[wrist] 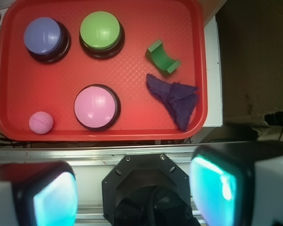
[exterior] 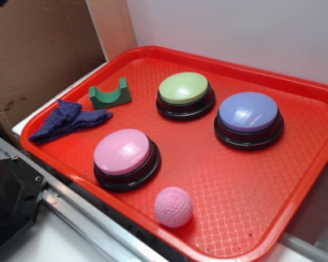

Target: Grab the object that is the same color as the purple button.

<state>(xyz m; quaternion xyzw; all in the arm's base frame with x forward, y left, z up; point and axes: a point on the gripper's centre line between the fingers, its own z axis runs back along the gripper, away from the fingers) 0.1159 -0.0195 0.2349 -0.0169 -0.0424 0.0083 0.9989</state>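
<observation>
The gripper [wrist: 134,197] hovers off the red tray [wrist: 9,127] with its jaws spread wide and nothing between them, while the crumpled, ragged-edged dark purple knitted cloth [exterior: 68,120] lies flat on the tray just beside the green arch block [exterior: 110,94], well apart from the purple button [exterior: 248,112].
</observation>
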